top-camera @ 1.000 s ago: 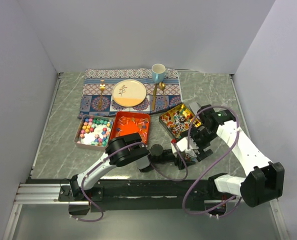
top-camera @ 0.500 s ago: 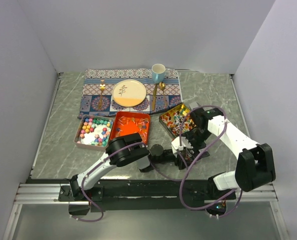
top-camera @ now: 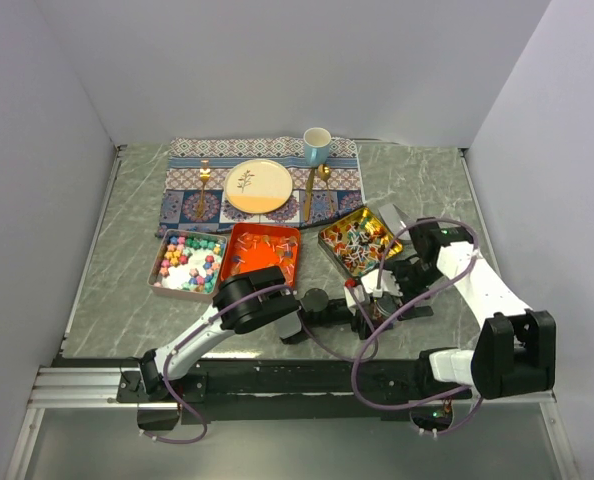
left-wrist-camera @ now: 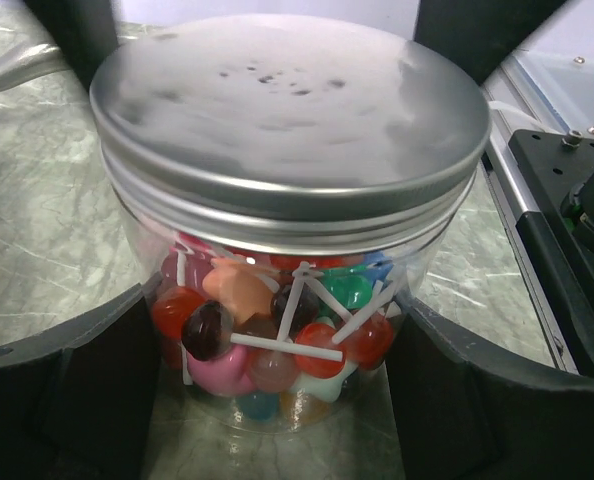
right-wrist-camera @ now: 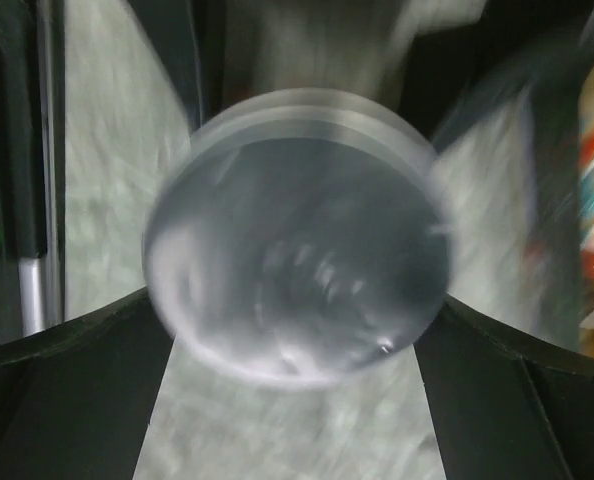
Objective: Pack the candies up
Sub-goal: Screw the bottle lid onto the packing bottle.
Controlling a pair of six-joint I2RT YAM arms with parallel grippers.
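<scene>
candies (left-wrist-camera: 267, 340) fill the lower part of a clear jar (left-wrist-camera: 147, 250) that stands on the table (top-camera: 127, 300) at the near right, between the two arms. more lie loose in three open tins just beyond it: pastel lumps in the left tin (top-camera: 159, 268), red-orange wrapped ones in the middle tin (top-camera: 230, 250), and lollipops on white sticks in the right tin (top-camera: 326, 244).

a flat metal lid (left-wrist-camera: 287, 110) sits on the jar. the left gripper (left-wrist-camera: 277, 400) has its fingers on either side of the jar, low on the wall and seemingly pressed against it. the right gripper (right-wrist-camera: 292, 400) hangs over the lid with its fingers spread wide and nothing between them. its view is blurred, so i cannot tell how close it is to the rim.

each sweet looks light and hard. the lollipops are likely slick and smooth, with thin sticks to pinch. the pastel lumps should roll if nudged. the jar is probably thin plastic: light even when loaded, smooth, and apt to flex or slide under a hard squeeze, so a low, firm hold on the wall suits it. the lid is stiff with a shallow edge. it is best taken across its rim from above, squarely, as an off-centre pinch could slip off the metal.
</scene>
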